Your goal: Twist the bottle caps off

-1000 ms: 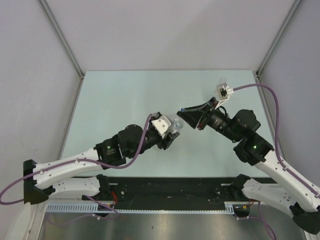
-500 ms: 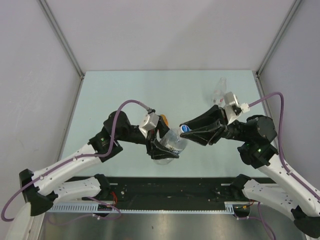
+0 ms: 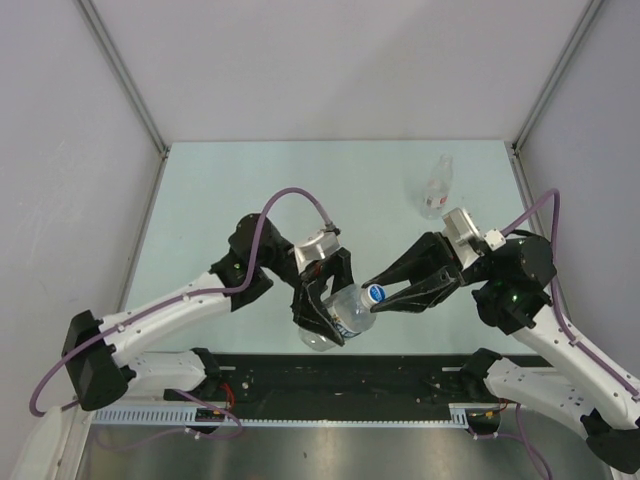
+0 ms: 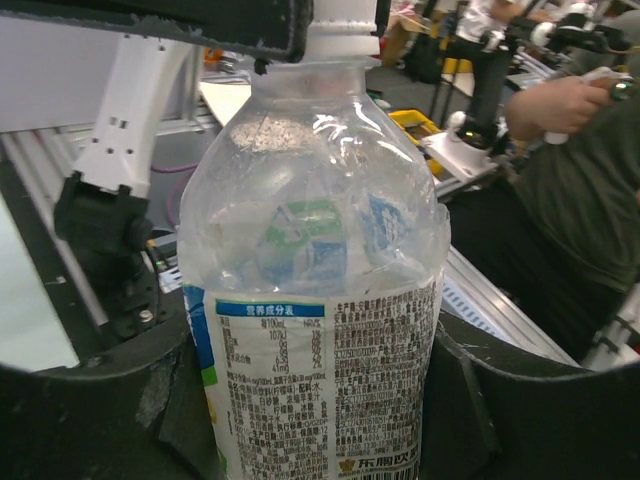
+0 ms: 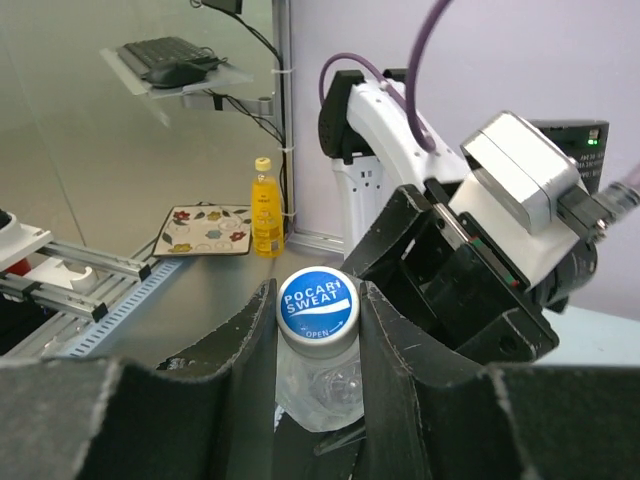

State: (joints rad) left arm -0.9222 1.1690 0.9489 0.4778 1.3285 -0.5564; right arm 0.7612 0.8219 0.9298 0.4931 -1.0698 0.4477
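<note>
A clear bottle [image 3: 340, 315] with a blue label is held tilted over the table's near edge, and my left gripper [image 3: 325, 310] is shut round its body. In the left wrist view the bottle [image 4: 320, 250] fills the space between the left gripper [image 4: 315, 400] fingers. Its white cap with a blue top [image 3: 375, 293] points toward the right arm. My right gripper [image 3: 378, 293] is shut on that cap. The right wrist view shows the cap [image 5: 315, 305] pinched between both sides of the right gripper [image 5: 315, 325]. A slim clear bottle [image 3: 435, 188] stands uncapped at the back right.
The two arms meet low in the middle, near the front edge of the pale green table [image 3: 250, 190]. Grey walls enclose the table on three sides. Far off in the right wrist view, a yellow bottle [image 5: 263, 208] stands beside a flowered mat [image 5: 200, 230].
Both arms have shifted toward the near edge, bringing the bottle with them. The right gripper stays on the cap. The slim bottle at the back right now shows in full.
</note>
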